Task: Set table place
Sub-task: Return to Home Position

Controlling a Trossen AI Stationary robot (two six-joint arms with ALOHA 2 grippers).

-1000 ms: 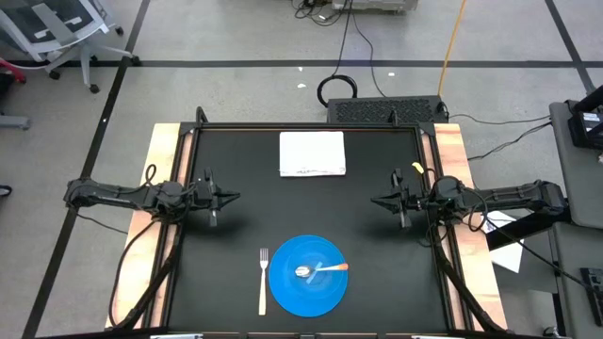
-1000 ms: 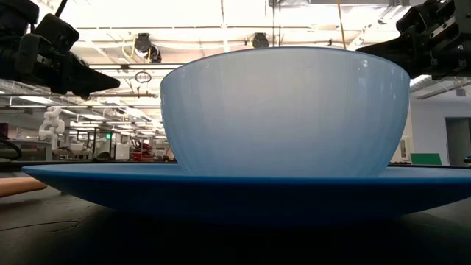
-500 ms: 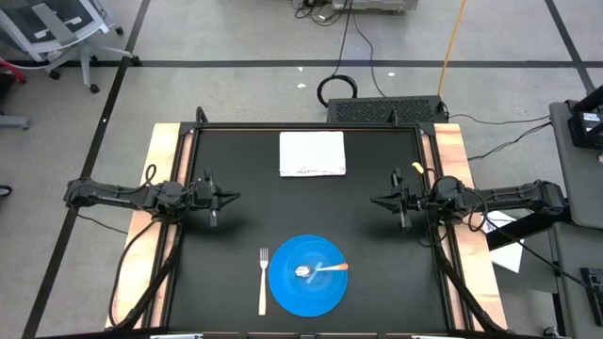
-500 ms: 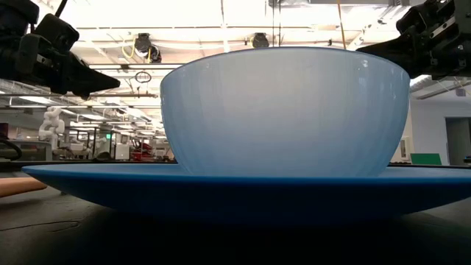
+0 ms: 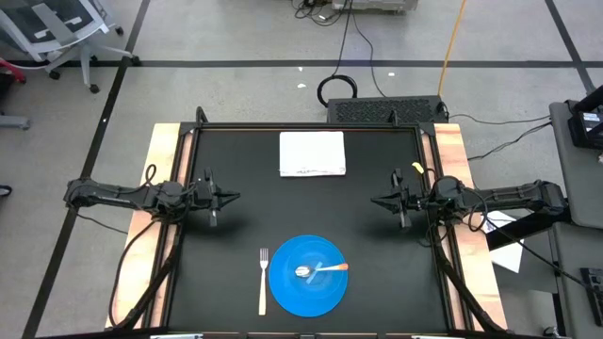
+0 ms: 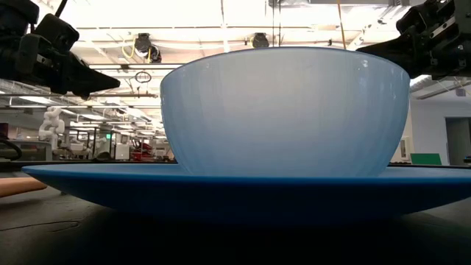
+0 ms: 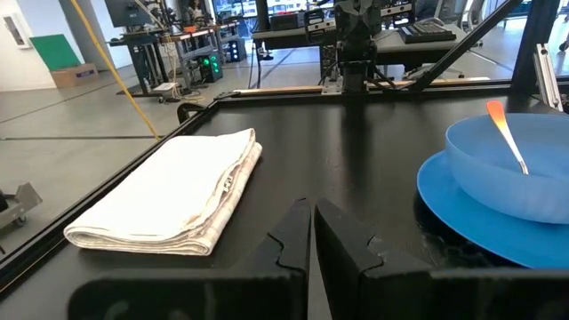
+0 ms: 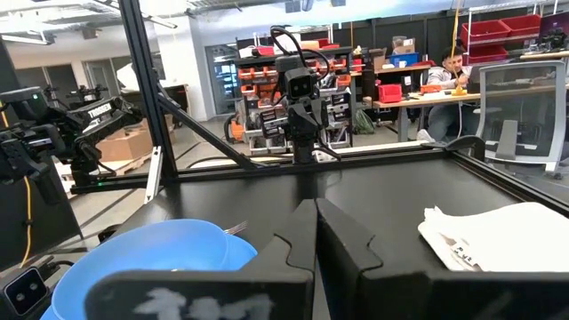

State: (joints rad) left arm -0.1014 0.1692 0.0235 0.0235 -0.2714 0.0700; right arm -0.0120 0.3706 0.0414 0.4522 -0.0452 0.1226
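Place looks done: bowl (image 5: 312, 267) centred on plate (image 5: 287, 292), spoon (image 5: 330, 267) in bowl, fork (image 5: 263, 280) just beside the plate's left. Left gripper (image 5: 232, 198) and right gripper (image 5: 374, 201) are both pressed together and empty, parked at table (image 5: 283, 217) sides, likely to clear the setting.

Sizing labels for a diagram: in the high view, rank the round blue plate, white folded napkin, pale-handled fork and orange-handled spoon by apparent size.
1. flat round blue plate
2. white folded napkin
3. pale-handled metal fork
4. orange-handled metal spoon, shorter than the fork

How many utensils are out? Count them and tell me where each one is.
2. The fork lies just left of the plate; the spoon rests in the bowl on that plate. None seems hidden.
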